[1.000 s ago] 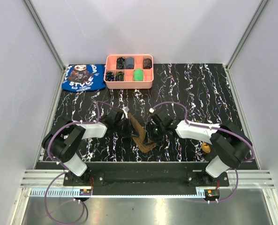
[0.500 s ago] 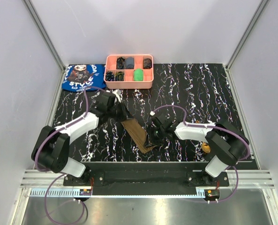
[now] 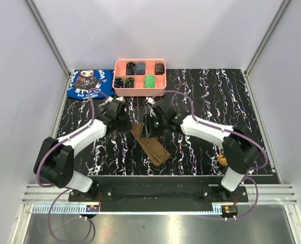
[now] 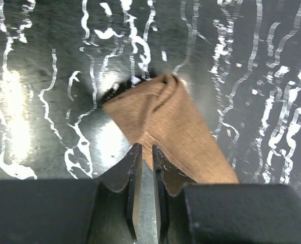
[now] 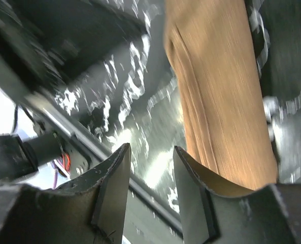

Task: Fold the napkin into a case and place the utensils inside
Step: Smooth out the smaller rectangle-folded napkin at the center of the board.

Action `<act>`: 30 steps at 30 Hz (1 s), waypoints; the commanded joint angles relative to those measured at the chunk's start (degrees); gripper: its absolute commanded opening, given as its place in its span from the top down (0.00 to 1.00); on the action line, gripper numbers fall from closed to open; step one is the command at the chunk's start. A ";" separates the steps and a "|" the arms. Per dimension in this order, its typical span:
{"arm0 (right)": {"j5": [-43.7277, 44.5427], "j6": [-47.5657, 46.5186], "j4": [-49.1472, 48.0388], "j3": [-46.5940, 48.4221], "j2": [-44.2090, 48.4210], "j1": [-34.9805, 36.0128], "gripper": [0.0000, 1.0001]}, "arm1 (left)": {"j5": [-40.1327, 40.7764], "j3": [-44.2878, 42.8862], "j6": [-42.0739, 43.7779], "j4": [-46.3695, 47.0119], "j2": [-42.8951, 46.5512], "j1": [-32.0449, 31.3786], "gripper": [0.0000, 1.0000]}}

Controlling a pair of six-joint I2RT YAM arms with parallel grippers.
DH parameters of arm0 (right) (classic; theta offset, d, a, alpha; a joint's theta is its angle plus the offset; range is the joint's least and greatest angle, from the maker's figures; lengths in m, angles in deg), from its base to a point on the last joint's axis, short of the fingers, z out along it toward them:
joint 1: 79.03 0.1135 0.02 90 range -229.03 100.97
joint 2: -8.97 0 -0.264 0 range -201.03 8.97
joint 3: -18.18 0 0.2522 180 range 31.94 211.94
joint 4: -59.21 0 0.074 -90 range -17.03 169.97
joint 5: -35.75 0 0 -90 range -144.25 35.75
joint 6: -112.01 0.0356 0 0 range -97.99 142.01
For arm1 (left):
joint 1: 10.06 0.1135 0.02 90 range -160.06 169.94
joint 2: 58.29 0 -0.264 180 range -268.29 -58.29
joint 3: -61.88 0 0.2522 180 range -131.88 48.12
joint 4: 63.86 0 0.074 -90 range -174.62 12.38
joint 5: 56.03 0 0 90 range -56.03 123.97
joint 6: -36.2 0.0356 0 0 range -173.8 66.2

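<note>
The olive-brown napkin [image 3: 153,146] lies flat on the black marbled table as a narrow folded strip running from far left to near right. My left gripper [image 3: 124,122] hovers at the strip's far left end. In the left wrist view its jaws [image 4: 146,148] stand almost together at the napkin's [image 4: 165,117] edge, with nothing seen between them. My right gripper [image 3: 151,124] is open above the strip, short of its far end; in the blurred right wrist view [image 5: 151,148] the napkin [image 5: 221,91] lies beside its right finger. One gold utensil [image 3: 223,160] shows partly by the right arm; the other is hidden.
A pink compartment tray [image 3: 139,93] with small dark and green items stands at the back. A blue printed cloth [image 3: 91,84] lies to its left. The right arm reaches across the table's middle over the napkin's right side.
The napkin, already on the table near both grippers a second ago, still lies there. The left gripper moved to the far left. The right gripper swung from the near end toward the far end.
</note>
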 commanded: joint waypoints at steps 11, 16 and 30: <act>-0.89 -5.65 -0.92 17.20 -18.36 -2.90 0.69 | 5.10 -8.37 1.42 -0.75 -10.24 -1.11 0.82; -2.38 -4.24 -3.12 16.67 -19.42 -3.70 0.74 | 5.37 -8.89 1.42 -0.67 -11.65 -1.73 0.83; -7.74 -0.55 -8.39 17.20 -23.28 -4.14 0.88 | 5.89 -8.46 0.98 -0.31 -11.22 -1.91 0.95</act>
